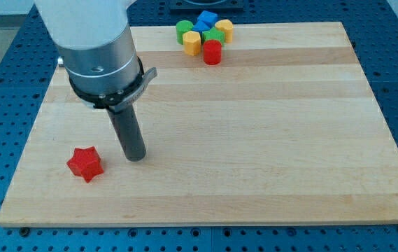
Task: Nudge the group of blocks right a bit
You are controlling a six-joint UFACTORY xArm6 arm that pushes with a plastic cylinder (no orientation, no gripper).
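Note:
A group of blocks sits at the view's top centre of the wooden board [254, 126]: a green round block [184, 29], a yellow block [192, 42], a red cylinder [212, 52], a green block [213, 36], a yellow block [224, 29], and two blue blocks [206, 19] at the back. A red star block [86, 163] lies alone at the lower left. My tip [136, 157] rests on the board just right of the red star, far from the group.
The arm's grey body [97, 49] covers the board's upper left. Blue perforated table [394, 231] surrounds the board on all sides.

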